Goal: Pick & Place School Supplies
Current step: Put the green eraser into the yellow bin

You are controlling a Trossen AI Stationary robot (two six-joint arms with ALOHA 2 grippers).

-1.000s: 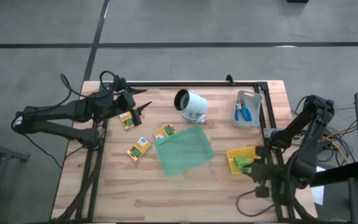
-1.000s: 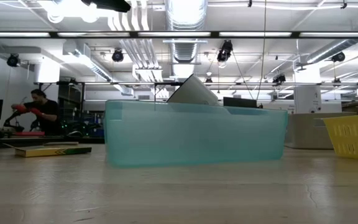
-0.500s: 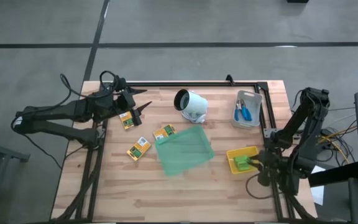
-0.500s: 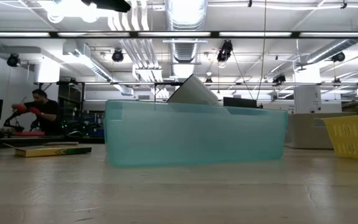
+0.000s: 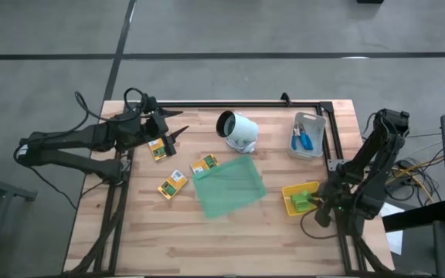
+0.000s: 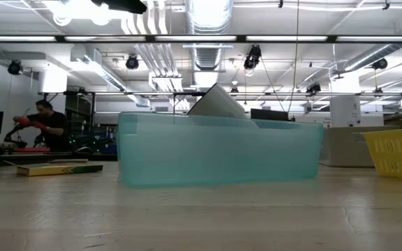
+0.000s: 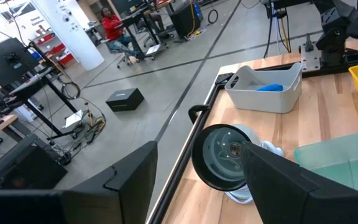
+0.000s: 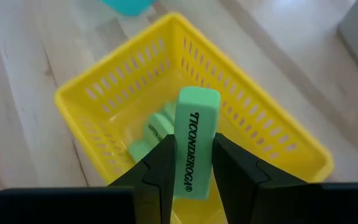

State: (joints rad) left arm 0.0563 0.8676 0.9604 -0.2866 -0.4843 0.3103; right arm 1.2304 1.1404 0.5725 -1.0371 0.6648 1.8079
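Holding a light-green rectangular eraser block (image 8: 194, 142) printed with black lettering, the right gripper (image 8: 190, 177) hangs over the shallow yellow slotted plastic tray (image 8: 110, 106); fingers pinch the block on its two long sides, block upright, so it looks lined up for a drop into the tray. More light-green blocks (image 8: 154, 134) already lie on the tray floor, under the held one. In the high view the right gripper (image 5: 321, 207) sits at the table's 4 o'clock edge, right at the yellow tray (image 5: 293, 190).

The left gripper (image 5: 178, 133) waits at about 10 o'clock on the table, fingers spread, nothing between them in its wrist view. It is probably parked clear so the right arm can work.

Three yellow-and-green printed packets are out on the wood, not yet sorted: one (image 5: 157, 149) just beside the left gripper, one (image 5: 172, 184) at 8 o'clock of table centre, one (image 5: 204, 164) touching or just beside the flat translucent green tray (image 5: 230, 187) at centre. That green tray looks bare. The blue-handled scissor-like tools (image 5: 304, 137) lie in the clear-grey rectangular bin (image 5: 309, 154) at 2 o'clock, so that sort looks done. A white hollow, open-ended cylinder lies at 12 o'clock, near the back rail.

Judgement: the step is releasing the block into the yellow tray. The packets are what's left, likely for the green tray. Risk: an upright block may bounce on the slotted wall.
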